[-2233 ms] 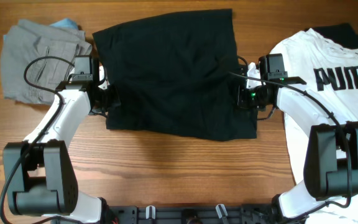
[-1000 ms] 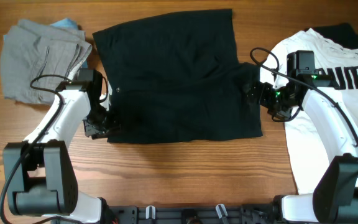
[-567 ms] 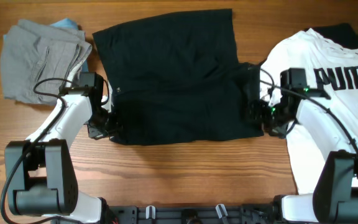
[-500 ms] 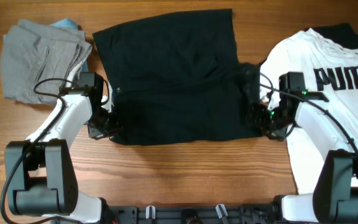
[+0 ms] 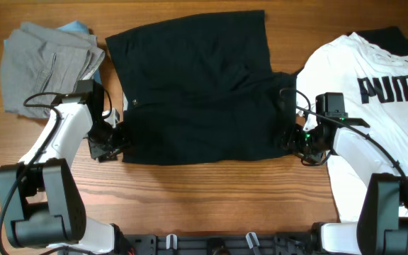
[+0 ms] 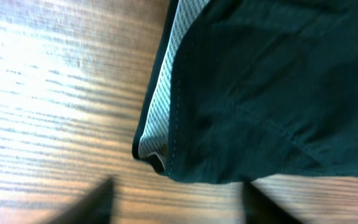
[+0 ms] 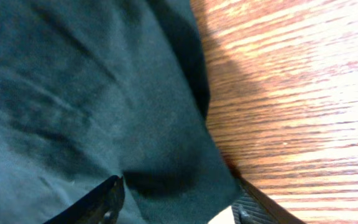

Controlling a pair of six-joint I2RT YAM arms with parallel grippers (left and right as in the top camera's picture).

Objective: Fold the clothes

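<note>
Wooden surface (image 5: 211, 191) | black shorts (image 5: 197, 92) lie flat on it | left tool (image 6: 179, 196) released, straddling their pale-waistband corner | right tool (image 7: 179, 199) released at their opposite near corner | I reckon both are placed to pinch for a fold.

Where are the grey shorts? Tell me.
In the overhead view, the grey shorts lie bunched at upper left, just left of the black shorts.

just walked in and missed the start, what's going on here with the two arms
The robot is working on the black shorts spread on the wooden table. The left gripper is open at their near left corner, the right gripper open over the near right corner; neither clamps fabric. Grey shorts lie left, a white PUMA T-shirt right.
</note>
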